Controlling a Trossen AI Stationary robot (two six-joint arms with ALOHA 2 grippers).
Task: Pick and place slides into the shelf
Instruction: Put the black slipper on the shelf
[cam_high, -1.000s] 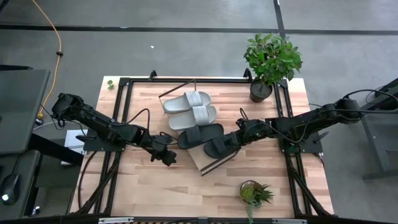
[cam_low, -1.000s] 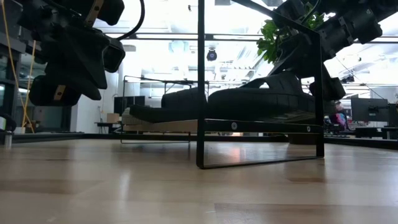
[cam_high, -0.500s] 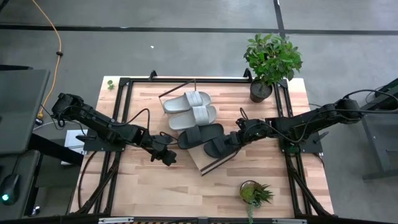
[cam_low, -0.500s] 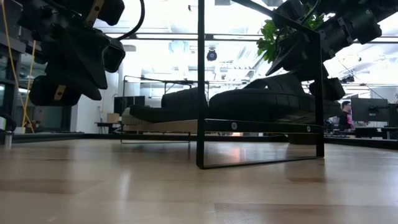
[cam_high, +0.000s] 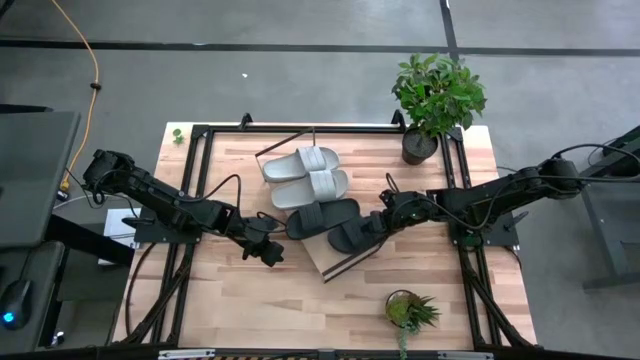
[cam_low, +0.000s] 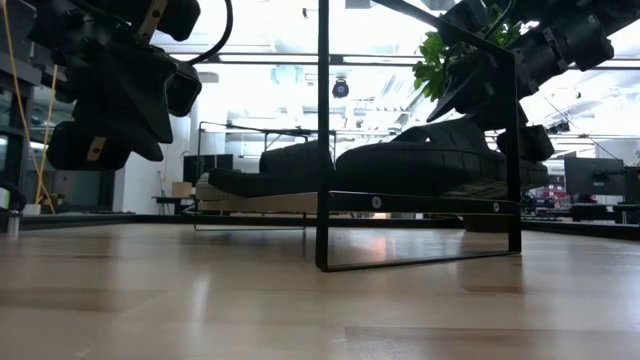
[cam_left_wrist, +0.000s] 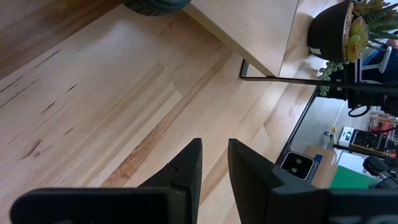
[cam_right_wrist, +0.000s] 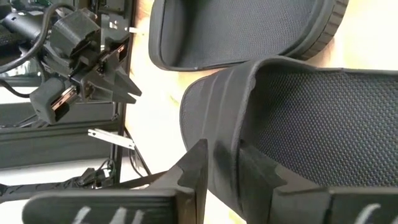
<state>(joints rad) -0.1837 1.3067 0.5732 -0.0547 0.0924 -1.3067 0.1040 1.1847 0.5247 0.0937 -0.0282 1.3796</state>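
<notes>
Long wooden shelf (cam_high: 335, 262) lying diagonally mid-table, carrying two grey slides (cam_high: 305, 177) toward the far end and two black slides (cam_high: 335, 222) at the near end. Right gripper (cam_high: 375, 223) at the outer black slide's strap, fingers slightly parted astride it, pinch loosened. Left gripper (cam_high: 268, 250) just off the shelf's opposite side, narrowly open, holding nothing.

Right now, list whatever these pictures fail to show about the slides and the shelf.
- Light grey slides: in the low view, cannot be picked out behind the backlit black slides.
- Shelf: in the high view, the slides cover most of the board; only one end shows.
- Small potted plant: in the left wrist view, cut off by the picture's edge.
</notes>
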